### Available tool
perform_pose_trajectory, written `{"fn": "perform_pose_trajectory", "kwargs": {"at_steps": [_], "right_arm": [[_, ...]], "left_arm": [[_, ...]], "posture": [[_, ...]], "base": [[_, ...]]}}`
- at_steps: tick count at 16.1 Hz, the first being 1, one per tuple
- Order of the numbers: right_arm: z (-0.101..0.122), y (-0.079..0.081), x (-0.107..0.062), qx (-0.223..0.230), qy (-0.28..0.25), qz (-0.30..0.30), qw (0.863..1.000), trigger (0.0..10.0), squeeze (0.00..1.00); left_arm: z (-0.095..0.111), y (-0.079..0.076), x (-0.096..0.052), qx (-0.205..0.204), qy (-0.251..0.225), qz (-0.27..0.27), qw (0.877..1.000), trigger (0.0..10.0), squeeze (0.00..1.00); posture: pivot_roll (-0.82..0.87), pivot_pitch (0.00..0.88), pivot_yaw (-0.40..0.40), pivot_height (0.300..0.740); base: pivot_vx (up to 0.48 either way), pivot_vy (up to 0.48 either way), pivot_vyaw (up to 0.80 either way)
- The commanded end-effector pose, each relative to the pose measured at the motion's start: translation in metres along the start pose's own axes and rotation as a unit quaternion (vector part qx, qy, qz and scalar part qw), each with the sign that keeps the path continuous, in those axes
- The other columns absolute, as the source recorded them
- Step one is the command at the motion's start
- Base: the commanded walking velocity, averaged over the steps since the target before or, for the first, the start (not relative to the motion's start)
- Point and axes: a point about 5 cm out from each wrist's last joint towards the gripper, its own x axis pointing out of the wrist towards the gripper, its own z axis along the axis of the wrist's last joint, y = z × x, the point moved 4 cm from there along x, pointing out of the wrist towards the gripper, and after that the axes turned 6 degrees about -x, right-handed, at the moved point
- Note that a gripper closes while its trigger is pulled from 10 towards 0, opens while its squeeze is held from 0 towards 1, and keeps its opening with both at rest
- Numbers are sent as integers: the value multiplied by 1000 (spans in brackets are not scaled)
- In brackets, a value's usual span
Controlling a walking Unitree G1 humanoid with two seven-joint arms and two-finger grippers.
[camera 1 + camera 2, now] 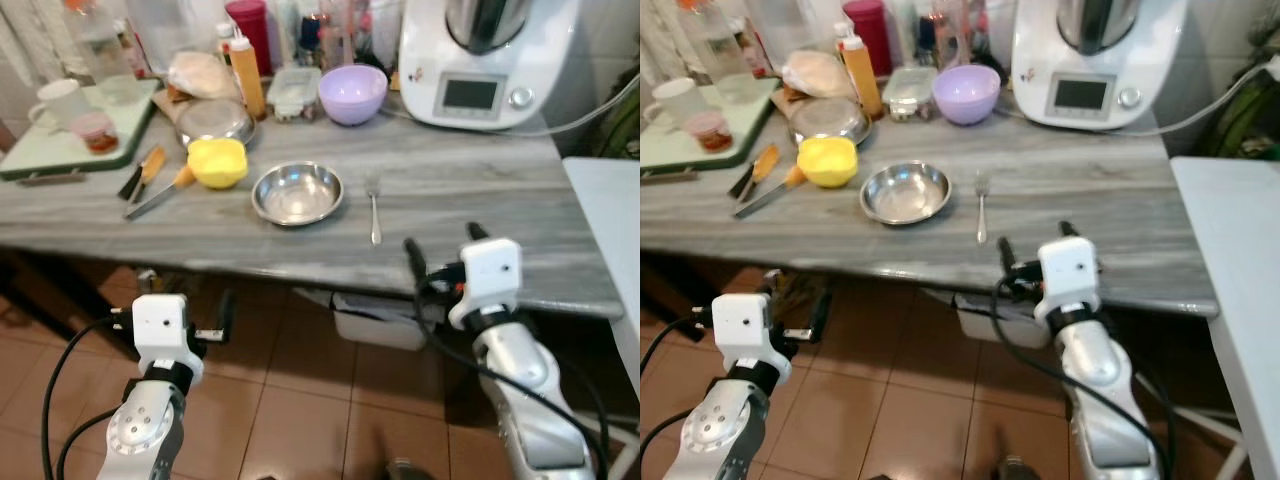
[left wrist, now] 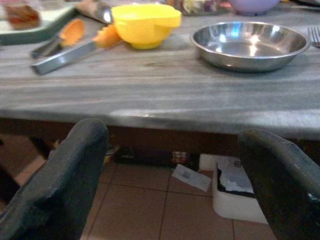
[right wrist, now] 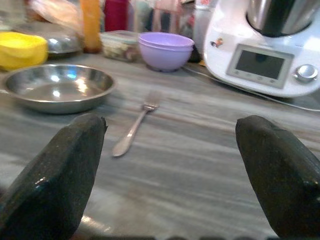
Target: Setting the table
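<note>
Counter layout: metal bowl and fork near the front, clutter and appliance behind.

Metal bowl (image 1: 297, 193) sits mid-counter (image 1: 470, 190); fork (image 1: 374, 210) lies just to its right, apart from it. Squeezer (image 1: 218, 162) stands left of the bowl, peelers (image 1: 150, 180) further left. Behind: mixing bowl (image 1: 352, 94), food processor (image 1: 484, 60) at right rear, tray (image 1: 60, 150) with mug (image 1: 58, 104) at far left. Right hand (image 1: 440, 255) hovers at the front edge; left hand (image 1: 215, 325) in front of it.

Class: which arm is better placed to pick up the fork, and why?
Right. The right gripper is open at the table edge, just below the fork. The left gripper hangs lower, in front of the table's edge and farther off.
</note>
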Motion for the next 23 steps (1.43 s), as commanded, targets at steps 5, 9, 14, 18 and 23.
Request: {"fn": "perform_pose_trajectory", "kwargs": {"at_steps": [5, 9, 14, 18, 23], "right_arm": [[-2, -2, 2, 4, 6, -7, 1000, 10000, 0], [-3, 1, 5, 7, 7, -5, 1000, 10000, 0], [-4, 5, 6, 8, 7, -1, 1000, 10000, 0], [-3, 5, 7, 9, 6, 0, 1000, 10000, 0], [1, 6, 9, -6, -4, 8, 1000, 10000, 0]], "left_arm": [[-2, 1, -1, 0, 8, 4, 1000, 10000, 0], [-4, 2, -1, 1, 10, 6, 1000, 10000, 0], [-5, 5, -3, 4, 13, 10, 1000, 10000, 0], [-7, 4, -4, 7, 15, 9, 1000, 10000, 0], [-8, -2, -2, 7, 11, -2, 1000, 10000, 0]], "posture": [[-165, 118, 113, 740], [-160, 114, 111, 740], [-148, 113, 110, 740], [-148, 117, 108, 740], [-161, 120, 98, 740]], "base": [[-296, 0, 0], [-295, 0, 0], [-304, 0, 0], [-307, 0, -605], [-178, 0, -81]]}}
